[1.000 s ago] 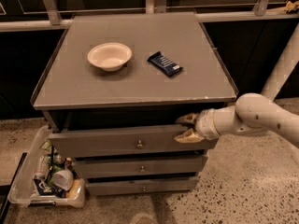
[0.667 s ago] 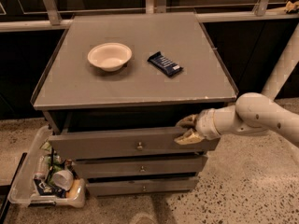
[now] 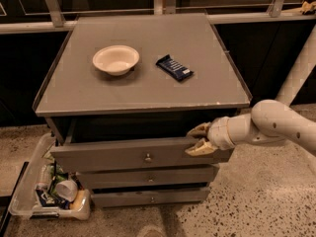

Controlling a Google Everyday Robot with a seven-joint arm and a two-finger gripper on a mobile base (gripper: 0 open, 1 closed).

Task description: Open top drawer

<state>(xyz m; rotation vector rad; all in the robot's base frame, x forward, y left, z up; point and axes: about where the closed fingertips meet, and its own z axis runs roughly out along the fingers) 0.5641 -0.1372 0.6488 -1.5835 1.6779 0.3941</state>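
The top drawer (image 3: pixel 108 157) of the grey cabinet is pulled partly out, leaving a dark gap under the cabinet top. Its flat grey front carries a small brass knob (image 3: pixel 147 157) at the centre. My gripper (image 3: pixel 197 140) is at the right end of the drawer front's top edge. One finger (image 3: pixel 199 130) is behind the panel and the other lies on its front face, so the edge is between them but not clamped. The white arm reaches in from the right.
On the cabinet top (image 3: pixel 148 90) sit a white bowl (image 3: pixel 116 59) and a dark blue snack packet (image 3: pixel 174 67). Two shorter drawers (image 3: pixel 118 179) lie below. A clear bin of trash (image 3: pixel 54 194) stands on the floor at the lower left. A white post (image 3: pixel 301 68) rises at the right.
The top drawer has come out slightly further towards the camera, and my gripper has moved with it. The bowl and packet have not moved.
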